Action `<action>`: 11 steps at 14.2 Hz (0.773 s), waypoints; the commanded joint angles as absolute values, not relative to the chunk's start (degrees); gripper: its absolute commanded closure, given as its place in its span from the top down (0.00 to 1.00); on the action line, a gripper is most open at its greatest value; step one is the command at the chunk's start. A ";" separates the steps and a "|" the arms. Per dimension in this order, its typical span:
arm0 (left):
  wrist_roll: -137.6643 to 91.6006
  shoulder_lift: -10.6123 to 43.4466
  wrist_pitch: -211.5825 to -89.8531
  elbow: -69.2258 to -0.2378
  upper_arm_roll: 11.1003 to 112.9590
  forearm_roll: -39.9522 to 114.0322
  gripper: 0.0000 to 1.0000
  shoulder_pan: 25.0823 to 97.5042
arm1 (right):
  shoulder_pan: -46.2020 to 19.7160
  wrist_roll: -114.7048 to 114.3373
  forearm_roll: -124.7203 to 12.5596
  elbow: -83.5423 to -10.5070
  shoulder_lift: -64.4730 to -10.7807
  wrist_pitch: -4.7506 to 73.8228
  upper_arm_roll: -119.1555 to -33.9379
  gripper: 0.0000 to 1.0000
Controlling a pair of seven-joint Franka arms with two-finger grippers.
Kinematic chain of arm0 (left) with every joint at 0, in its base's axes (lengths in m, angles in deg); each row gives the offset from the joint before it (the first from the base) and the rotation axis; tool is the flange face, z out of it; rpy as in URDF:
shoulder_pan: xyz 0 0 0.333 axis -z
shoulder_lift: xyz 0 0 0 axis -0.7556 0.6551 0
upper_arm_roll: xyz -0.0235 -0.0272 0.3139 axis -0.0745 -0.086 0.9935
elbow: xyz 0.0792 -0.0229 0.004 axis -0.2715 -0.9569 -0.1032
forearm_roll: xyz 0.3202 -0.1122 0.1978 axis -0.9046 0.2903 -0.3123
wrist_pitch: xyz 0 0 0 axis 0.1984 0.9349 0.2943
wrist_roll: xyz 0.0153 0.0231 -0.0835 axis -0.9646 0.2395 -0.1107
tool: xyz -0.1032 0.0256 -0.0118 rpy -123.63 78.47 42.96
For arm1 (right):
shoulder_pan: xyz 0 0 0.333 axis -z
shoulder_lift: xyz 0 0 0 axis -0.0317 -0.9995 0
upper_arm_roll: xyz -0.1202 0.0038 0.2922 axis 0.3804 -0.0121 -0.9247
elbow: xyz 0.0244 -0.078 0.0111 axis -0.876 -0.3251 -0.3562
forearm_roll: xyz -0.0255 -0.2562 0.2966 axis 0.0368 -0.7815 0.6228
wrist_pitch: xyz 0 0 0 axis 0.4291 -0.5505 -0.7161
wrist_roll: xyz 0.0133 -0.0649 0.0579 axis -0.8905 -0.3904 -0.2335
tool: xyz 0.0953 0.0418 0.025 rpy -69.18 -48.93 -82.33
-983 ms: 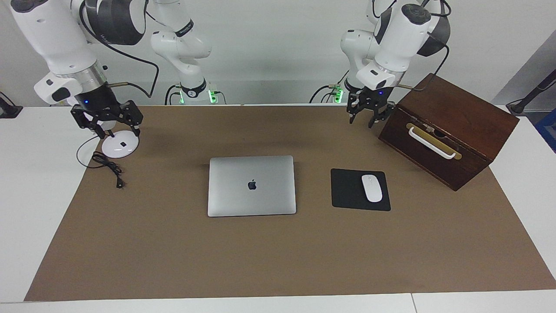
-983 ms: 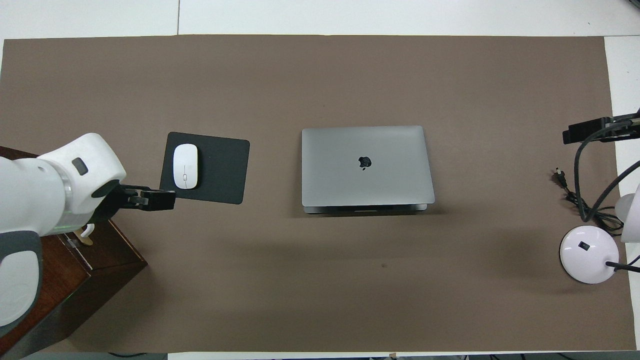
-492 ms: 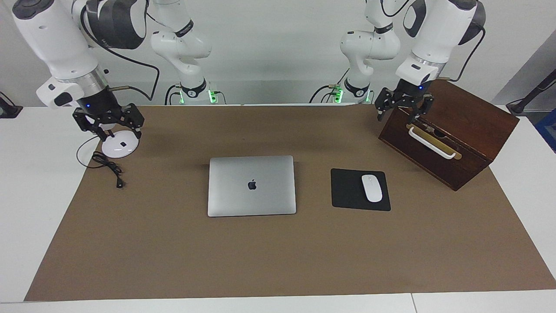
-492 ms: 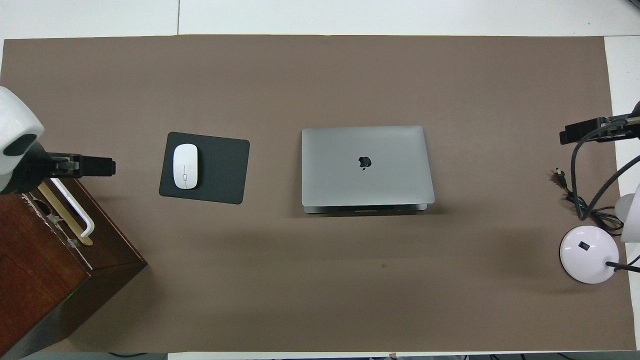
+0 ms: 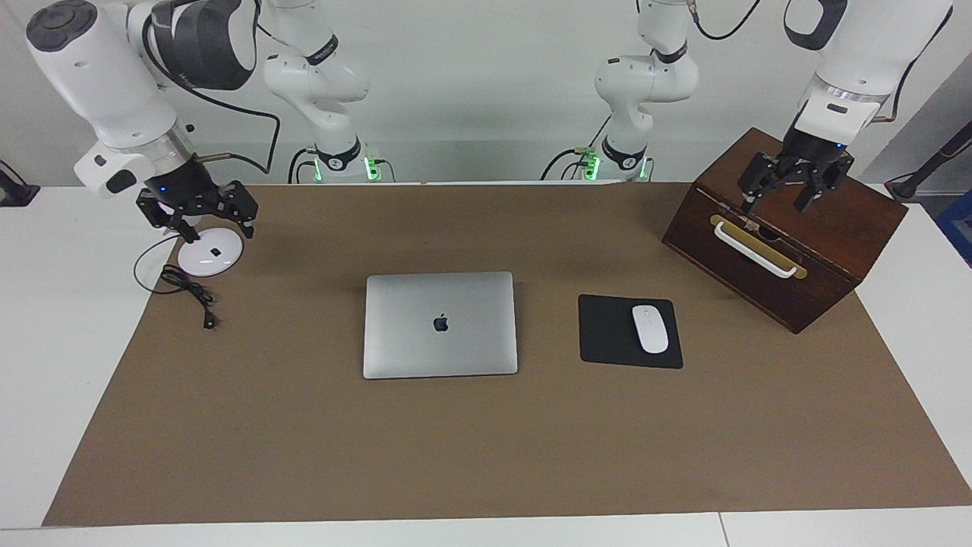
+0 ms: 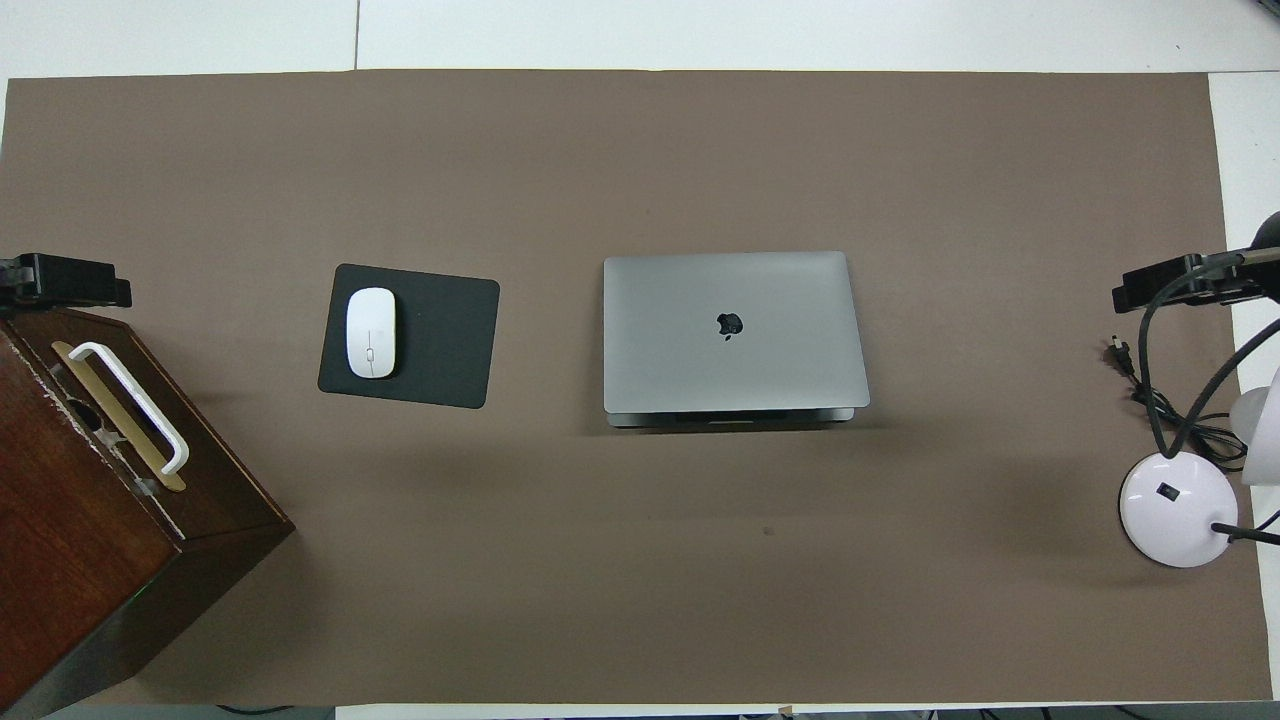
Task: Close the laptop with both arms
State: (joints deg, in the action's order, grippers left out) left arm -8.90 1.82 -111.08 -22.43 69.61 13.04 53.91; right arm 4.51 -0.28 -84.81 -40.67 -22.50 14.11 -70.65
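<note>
The laptop [image 5: 440, 324] lies at the worktop's centre, lid down. The left gripper [image 5: 793, 184] hangs over the wooden box [image 5: 820, 235], fingers apart; the right gripper [image 5: 199, 209] hangs beside the lamp, fingers apart. Closing appears complete; next, likely parking both arms.

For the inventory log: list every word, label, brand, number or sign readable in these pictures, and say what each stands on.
No words or numbers can be read anywhere.
Apple logo, a sign with no letters: on the lid of the closed laptop.
Small dark mark on the white lamp base: too small to read.
</note>
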 commanded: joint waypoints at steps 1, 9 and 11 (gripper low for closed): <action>-9.35 6.88 -107.43 -16.07 69.19 13.31 1.00 53.03 | 4.60 -1.41 -85.88 -40.39 -22.55 13.27 -70.84 1.00; -9.35 8.29 -103.84 -16.41 69.01 13.31 1.00 53.73 | 4.68 -1.50 -89.31 -40.65 -22.29 12.83 -70.84 1.00; -9.35 8.38 -103.13 -15.97 68.93 13.22 1.00 53.91 | 4.77 -1.50 -89.31 -40.74 -22.20 13.00 -70.84 1.00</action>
